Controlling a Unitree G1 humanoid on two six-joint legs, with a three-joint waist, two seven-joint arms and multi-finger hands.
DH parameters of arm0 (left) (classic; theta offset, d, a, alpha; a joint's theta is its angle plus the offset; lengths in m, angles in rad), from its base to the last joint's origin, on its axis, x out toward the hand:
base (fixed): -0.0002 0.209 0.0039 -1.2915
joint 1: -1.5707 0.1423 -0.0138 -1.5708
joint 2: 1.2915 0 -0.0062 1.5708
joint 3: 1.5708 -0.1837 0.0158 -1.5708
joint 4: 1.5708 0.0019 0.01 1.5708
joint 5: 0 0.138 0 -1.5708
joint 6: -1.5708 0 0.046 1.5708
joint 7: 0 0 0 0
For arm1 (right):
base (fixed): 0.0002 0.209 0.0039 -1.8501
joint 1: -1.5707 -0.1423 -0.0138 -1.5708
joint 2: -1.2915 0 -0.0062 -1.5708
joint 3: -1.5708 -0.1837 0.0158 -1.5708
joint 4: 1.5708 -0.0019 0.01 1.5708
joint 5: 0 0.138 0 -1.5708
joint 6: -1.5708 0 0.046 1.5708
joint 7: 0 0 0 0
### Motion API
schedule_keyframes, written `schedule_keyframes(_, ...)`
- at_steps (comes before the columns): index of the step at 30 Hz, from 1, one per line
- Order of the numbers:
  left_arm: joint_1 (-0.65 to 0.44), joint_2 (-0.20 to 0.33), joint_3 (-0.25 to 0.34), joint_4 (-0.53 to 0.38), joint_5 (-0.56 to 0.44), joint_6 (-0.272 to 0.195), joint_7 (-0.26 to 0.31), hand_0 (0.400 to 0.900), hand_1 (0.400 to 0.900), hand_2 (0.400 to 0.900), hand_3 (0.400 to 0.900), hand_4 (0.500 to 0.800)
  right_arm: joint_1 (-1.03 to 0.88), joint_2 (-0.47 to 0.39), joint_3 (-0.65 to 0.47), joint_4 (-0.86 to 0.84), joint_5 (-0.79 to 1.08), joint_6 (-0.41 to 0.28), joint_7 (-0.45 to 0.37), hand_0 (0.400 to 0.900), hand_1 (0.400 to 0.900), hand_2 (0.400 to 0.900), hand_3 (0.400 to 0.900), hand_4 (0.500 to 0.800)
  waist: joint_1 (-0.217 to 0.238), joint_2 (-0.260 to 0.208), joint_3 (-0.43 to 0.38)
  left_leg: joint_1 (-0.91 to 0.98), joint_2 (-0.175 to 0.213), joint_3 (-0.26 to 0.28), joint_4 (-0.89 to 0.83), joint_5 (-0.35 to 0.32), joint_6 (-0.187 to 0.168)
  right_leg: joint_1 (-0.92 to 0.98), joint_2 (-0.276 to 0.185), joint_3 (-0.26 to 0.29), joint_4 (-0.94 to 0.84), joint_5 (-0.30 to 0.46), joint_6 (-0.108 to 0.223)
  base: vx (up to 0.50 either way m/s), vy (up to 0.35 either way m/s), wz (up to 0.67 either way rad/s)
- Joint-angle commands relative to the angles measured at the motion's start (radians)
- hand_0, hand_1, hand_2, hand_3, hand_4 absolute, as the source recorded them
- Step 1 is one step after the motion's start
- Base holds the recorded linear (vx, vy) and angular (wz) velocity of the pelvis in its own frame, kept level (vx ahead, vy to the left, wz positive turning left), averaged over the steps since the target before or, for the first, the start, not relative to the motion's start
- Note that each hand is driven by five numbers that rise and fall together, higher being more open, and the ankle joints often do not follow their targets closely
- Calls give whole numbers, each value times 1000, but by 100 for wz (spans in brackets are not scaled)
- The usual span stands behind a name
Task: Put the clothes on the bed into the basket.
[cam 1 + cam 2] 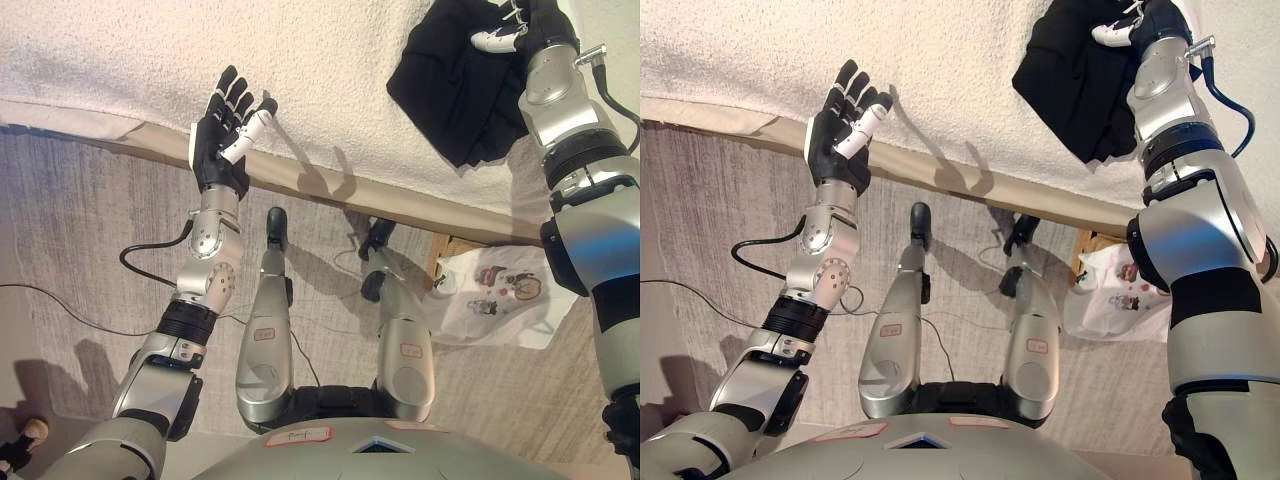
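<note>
White bed cover (330, 60) w/ black garment (450, 90).

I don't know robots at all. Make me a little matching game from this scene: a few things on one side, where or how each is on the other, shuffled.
Things:
1. left hand
2. right hand
3. black garment
4. white bag

States:
a. on the floor by the bed's edge
b. fingers straight, holding nothing
c. lying on the cream bed cover
d. at the top edge of the black garment, fingers partly hidden

Pairs: 1-b, 2-d, 3-c, 4-a
</note>
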Motion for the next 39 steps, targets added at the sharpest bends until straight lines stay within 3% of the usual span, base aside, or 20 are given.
schedule_keyframes(1,4,58,39,-136,-8,-121,-5,900,900,900,900,800,-112,4,18,-82,59,-65,-65,400,400,400,400,500,30,-40,-43,146,4,43,16,-152,-1,51,-10,57,58,-74,69,0,0,0)
schedule_keyframes(5,16,59,49,-134,-1,-123,-2,900,900,900,900,800,-99,-17,-26,-190,87,-86,-111,400,400,400,400,500,20,-40,-72,176,-4,45,4,-151,2,85,-17,57,38,-60,75,20,43,-4)
schedule_keyframes(6,32,73,78,-119,-1,-122,2,900,900,900,900,800,-168,-105,-20,-219,154,-112,-75,400,400,400,400,500,13,-48,-85,192,-5,49,-3,-152,1,100,-17,60,29,-55,79,18,77,-33)
schedule_keyframes(7,80,36,99,-134,30,-106,3,900,900,900,900,800,137,-120,-158,-512,113,-151,-163,400,400,400,400,500,-11,-45,-93,231,-3,65,-13,-162,4,134,-10,72,12,-48,86,25,116,-41)
schedule_keyframes(9,91,28,104,-127,53,-110,-1,900,900,900,900,800,355,-112,-299,-643,45,-169,-186,400,400,400,400,500,-30,-25,-115,254,-14,67,-25,-163,12,168,-17,71,-4,-45,92,25,104,-19)
schedule_keyframes(12,105,28,122,-113,70,-124,-1,900,900,900,900,800,507,-116,-410,-786,-7,-182,-202,400,400,400,400,500,-38,-15,-154,306,-26,67,-46,-171,23,229,-30,57,-30,-40,101,57,72,10)
schedule_keyframes(17,174,9,149,-128,102,-107,-42,900,900,900,900,800,735,-54,-537,-950,-55,-204,-184,400,400,400,400,500,-65,-17,-233,382,-48,94,-84,-177,37,318,-42,60,-101,1,124,35,78,-9)
schedule_keyframes(29,329,-8,229,-134,144,-75,-101,900,900,900,900,800,1018,20,-689,-1069,-108,-195,-146,400,400,400,400,500,-97,-56,-359,517,-50,158,-152,-188,58,412,-35,114,-170,38,149,-6,38,-20)
schedule_keyframes(39,380,-14,282,-122,170,-58,-136,900,900,900,900,800,1133,-3,-813,-1059,-131,-179,-154,400,400,400,400,500,-140,-78,-402,565,-58,248,-170,-200,74,410,-35,184,-217,113,167,-25,34,-36)
